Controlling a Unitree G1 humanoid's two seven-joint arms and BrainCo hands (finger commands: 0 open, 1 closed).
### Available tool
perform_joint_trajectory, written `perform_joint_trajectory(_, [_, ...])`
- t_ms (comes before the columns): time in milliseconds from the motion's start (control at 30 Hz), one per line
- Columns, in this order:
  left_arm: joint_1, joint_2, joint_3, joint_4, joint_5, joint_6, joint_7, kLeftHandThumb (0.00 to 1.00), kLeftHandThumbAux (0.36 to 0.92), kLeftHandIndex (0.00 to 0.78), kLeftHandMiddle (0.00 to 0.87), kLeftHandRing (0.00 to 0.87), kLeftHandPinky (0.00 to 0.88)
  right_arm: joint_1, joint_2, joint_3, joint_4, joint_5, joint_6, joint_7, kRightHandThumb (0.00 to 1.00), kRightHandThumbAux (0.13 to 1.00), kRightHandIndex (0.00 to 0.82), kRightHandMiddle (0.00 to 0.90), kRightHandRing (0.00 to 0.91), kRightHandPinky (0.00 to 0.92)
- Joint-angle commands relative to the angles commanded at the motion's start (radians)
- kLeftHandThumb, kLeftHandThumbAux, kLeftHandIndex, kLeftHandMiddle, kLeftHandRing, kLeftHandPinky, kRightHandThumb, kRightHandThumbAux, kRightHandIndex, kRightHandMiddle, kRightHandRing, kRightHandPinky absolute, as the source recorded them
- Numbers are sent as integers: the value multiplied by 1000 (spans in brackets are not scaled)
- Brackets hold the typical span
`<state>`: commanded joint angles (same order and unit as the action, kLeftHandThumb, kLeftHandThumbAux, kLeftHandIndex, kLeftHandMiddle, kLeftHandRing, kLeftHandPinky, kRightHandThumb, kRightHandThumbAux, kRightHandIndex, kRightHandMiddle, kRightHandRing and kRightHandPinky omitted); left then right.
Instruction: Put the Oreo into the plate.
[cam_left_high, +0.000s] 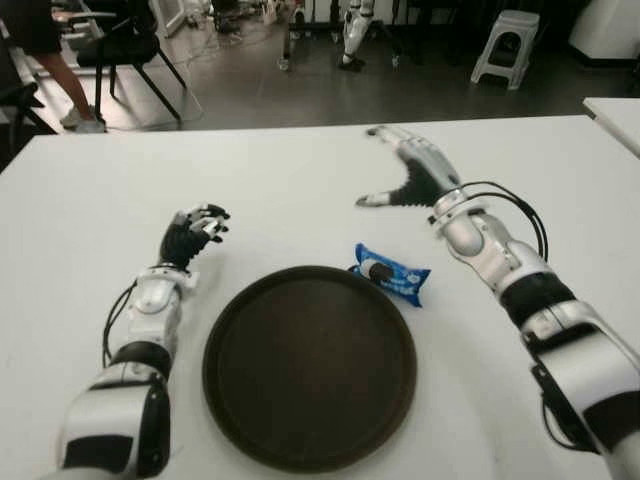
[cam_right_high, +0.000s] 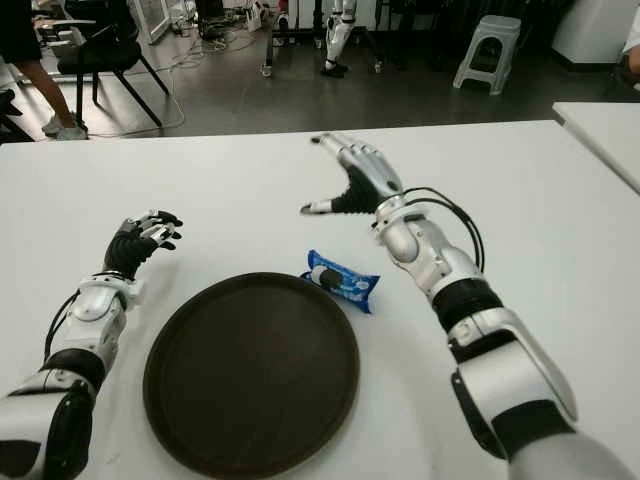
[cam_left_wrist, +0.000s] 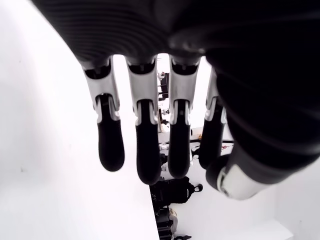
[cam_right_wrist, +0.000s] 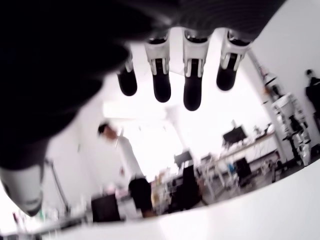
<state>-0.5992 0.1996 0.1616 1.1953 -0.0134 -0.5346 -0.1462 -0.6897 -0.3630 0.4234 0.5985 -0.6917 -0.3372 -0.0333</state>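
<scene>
The Oreo (cam_left_high: 390, 273) is a blue pack lying flat on the white table (cam_left_high: 300, 190). It sits against the far right rim of the round dark brown plate (cam_left_high: 310, 365), which holds nothing. My right hand (cam_left_high: 392, 170) hovers beyond the pack, farther from me, with its fingers (cam_right_wrist: 192, 90) spread and its thumb pointing left, holding nothing. My left hand (cam_left_high: 203, 224) shows to the left of the plate, its fingers (cam_left_wrist: 142, 145) loosely bent and empty.
A second white table (cam_left_high: 615, 115) shows at the far right edge. Past the table's far edge are a black chair (cam_left_high: 125, 50), a person's legs (cam_left_high: 60, 80), a grey stool (cam_left_high: 505, 45) and another robot's legs (cam_left_high: 352, 35).
</scene>
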Motion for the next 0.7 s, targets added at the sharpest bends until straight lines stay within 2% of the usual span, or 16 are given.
perform_joint_trajectory(200, [2,2,-3,-3,1,-3,-2,693,715,411,401,434,452,71,-46,21,-198,-54,109,145,0,664,137,166,168,132])
perform_joint_trajectory(333, [1,3,-2,0,-2,3,-1,694,715,412,404,433,447,144,-92,21,-431,-87,204,301,0,703,164,187,195,171])
perform_joint_trajectory(533, [2,3,2,0,-8,-2,-7,694,715,413,411,435,449,178,-94,11,-521,-100,254,360,0,719,174,194,198,175])
perform_joint_trajectory(700, [3,2,5,-2,-12,-7,-13,695,714,414,413,440,454,204,-97,-1,-597,-104,291,396,0,697,140,166,156,137])
